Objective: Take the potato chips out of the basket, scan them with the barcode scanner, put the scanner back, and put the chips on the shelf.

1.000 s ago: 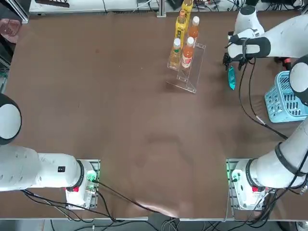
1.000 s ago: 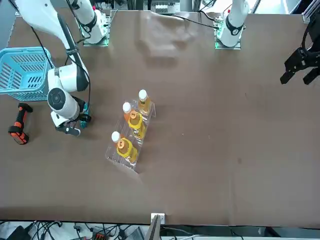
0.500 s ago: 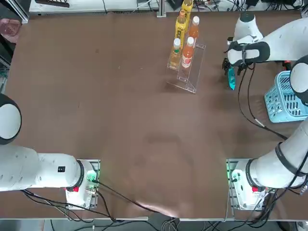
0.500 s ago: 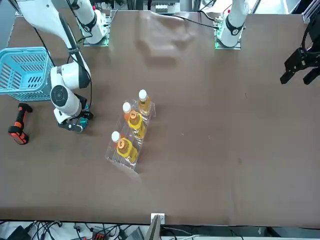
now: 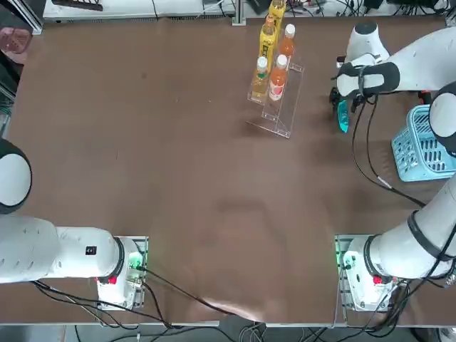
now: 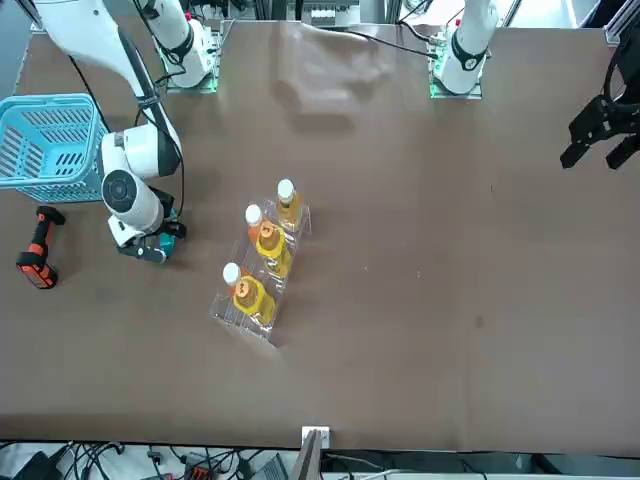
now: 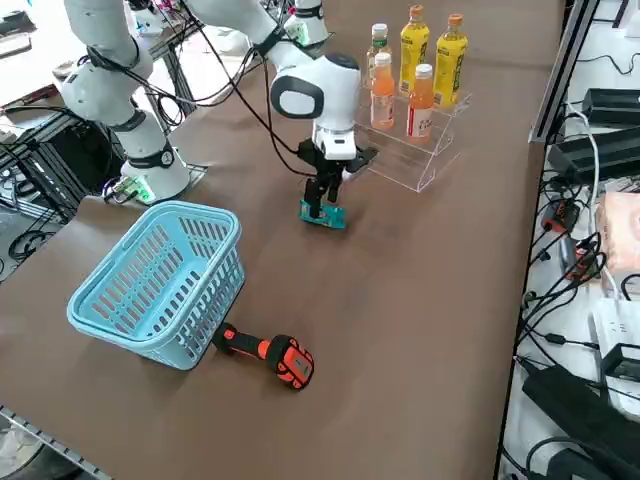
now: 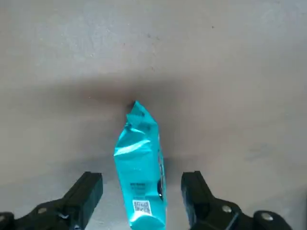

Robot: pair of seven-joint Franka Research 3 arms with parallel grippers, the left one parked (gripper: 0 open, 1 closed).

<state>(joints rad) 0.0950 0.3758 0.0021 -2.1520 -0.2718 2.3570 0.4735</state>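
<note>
My right gripper has shifted a little over the last second. In the top view it slid toward the chips packet, and now it sits right above it. The packet itself has not moved; it lies flat on the brown table, between the clear shelf and the blue basket.

So the chips are already out of the basket, but not on the shelf yet. The scanner lies on the table just beside the basket, well apart from the chips. I can't tell from this whether the scan is done.

The jaws are wide open and hold nothing. In the wrist view one finger stands on each side of the packet, with a gap on both sides, so they don't touch it. I think I am lined up to grab the packet. Next I would need to go down and squeeze gently, because the packet is thin and soft.
</note>
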